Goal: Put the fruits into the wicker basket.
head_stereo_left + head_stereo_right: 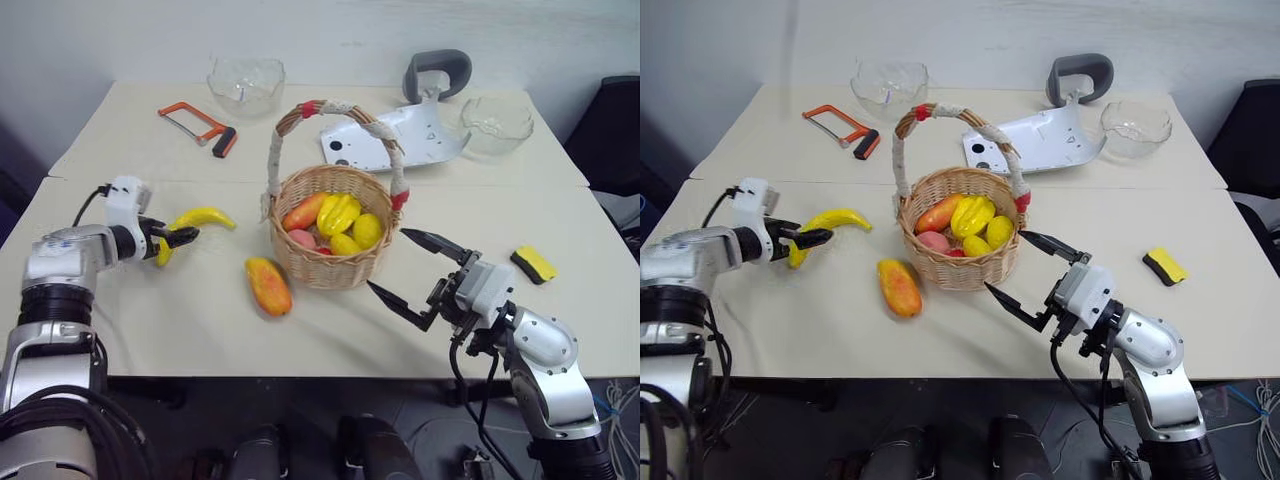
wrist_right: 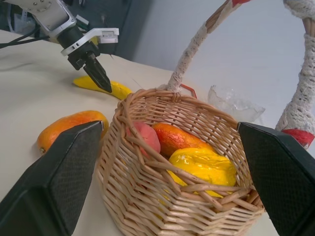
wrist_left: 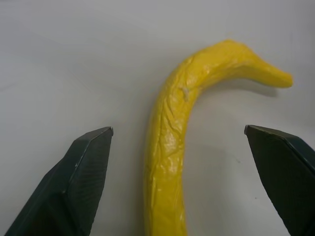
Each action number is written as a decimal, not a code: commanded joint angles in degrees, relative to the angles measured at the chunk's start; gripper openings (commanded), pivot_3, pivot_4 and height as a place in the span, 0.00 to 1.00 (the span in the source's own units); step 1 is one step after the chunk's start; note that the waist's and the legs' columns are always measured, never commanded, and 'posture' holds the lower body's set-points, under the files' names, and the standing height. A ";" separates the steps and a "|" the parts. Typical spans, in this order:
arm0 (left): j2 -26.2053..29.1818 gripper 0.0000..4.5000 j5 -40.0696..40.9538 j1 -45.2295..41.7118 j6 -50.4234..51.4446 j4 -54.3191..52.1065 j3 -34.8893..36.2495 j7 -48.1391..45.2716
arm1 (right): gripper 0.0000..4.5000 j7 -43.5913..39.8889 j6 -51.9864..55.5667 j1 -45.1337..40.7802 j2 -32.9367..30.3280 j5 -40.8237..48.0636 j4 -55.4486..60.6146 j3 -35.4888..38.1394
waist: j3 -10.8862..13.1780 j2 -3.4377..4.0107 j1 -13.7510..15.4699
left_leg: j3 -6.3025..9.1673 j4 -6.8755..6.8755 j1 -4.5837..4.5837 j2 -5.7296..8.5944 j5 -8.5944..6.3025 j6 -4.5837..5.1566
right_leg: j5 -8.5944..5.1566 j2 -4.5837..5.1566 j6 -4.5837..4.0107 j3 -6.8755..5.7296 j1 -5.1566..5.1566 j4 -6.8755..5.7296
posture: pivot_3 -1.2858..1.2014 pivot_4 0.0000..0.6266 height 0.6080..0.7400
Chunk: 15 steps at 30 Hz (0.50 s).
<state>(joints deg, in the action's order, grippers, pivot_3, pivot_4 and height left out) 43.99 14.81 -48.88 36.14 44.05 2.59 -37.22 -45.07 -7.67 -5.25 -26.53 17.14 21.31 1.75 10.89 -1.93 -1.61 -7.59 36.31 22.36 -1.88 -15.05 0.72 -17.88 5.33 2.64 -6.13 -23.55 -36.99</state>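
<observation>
We are lining up our left gripper on the banana, which is lying on the table left of the wicker basket; its jaws are standing wide on either side, holding nothing. Next we judge they need closing. The mango is waiting just beside the basket. Our right gripper is hanging wide open and empty near the basket's right side.
</observation>
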 commanded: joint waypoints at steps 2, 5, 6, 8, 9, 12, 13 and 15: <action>0.32 0.74 -3.28 -2.84 -3.64 4.77 -1.15 -4.08 | 1.00 0.60 -1.01 1.55 -0.04 0.43 2.35 -0.25 | 0.02 -0.04 0.13 | 0.01 0.03 0.00 0.00 0.01 0.01 | 0.00 0.02 0.00 0.01 0.00 -0.03 | 0.52 0.24 1.00; 1.32 0.53 -4.12 -3.26 -6.14 5.65 -0.48 -5.63 | 1.00 0.65 -1.04 2.40 -0.08 0.73 3.30 -0.63 | 0.02 -0.04 0.12 | 0.03 0.05 -0.01 0.00 0.01 0.00 | 0.00 0.04 0.00 0.01 0.01 -0.08 | 0.52 0.24 1.00; 2.17 0.47 -3.77 -3.16 -6.16 4.76 -0.05 -7.16 | 1.00 0.75 -0.97 2.80 -0.12 0.97 3.62 -0.52 | 0.03 -0.05 0.10 | 0.03 0.06 -0.01 0.00 0.01 0.00 | 0.00 0.05 0.00 0.01 0.00 -0.09 | 0.52 0.24 1.00; 4.00 0.33 -2.60 -2.42 -5.27 2.47 0.86 -11.16 | 1.00 0.91 -0.88 3.66 -0.35 1.29 4.15 -0.09 | 0.04 -0.08 0.07 | 0.04 0.07 0.00 0.00 0.02 -0.01 | 0.00 0.04 0.00 0.01 -0.01 -0.11 | 0.52 0.24 1.00; 4.97 0.27 -1.80 -1.71 -4.68 1.17 1.34 -13.48 | 1.00 0.96 -0.76 4.19 -0.53 1.54 4.45 0.27 | 0.04 -0.09 0.02 | 0.04 0.07 0.00 -0.01 0.02 -0.02 | 0.00 0.04 0.00 0.01 -0.01 -0.11 | 0.52 0.24 1.00; 9.54 0.10 4.81 1.03 5.32 -6.18 5.62 -21.21 | 1.00 0.87 -0.38 6.39 -1.66 2.56 6.00 2.17 | 0.05 -0.08 -0.05 | 0.03 0.06 0.00 -0.01 0.02 -0.02 | 0.00 0.04 0.00 0.02 -0.02 -0.10 | 0.52 0.24 1.00; 11.13 0.10 6.75 2.20 8.60 -9.68 6.64 -23.08 | 1.00 0.92 -0.32 6.97 -2.03 2.88 6.48 2.84 | 0.05 -0.09 -0.02 | 0.03 0.06 0.01 -0.01 0.02 -0.02 | 0.00 0.05 0.00 0.03 -0.03 -0.10 | 0.52 0.24 1.00; 15.75 0.10 11.61 7.21 13.08 -20.69 8.76 -29.45 | 1.00 2.28 0.55 7.53 -2.24 3.80 7.23 4.75 | 0.08 -0.14 -0.18 | 0.06 0.08 0.02 -0.02 0.02 -0.02 | 0.00 0.05 0.00 0.03 -0.02 -0.10 | 0.52 0.24 1.00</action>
<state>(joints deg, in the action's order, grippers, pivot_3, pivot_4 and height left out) 56.90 21.89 -42.65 45.77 31.58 8.72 -61.50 -44.11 -7.18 2.02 -28.55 19.13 25.48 3.81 10.96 -2.07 -1.79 -7.54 36.38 22.38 -1.91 -15.04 0.70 -17.89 5.39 2.63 -6.06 -23.58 -37.08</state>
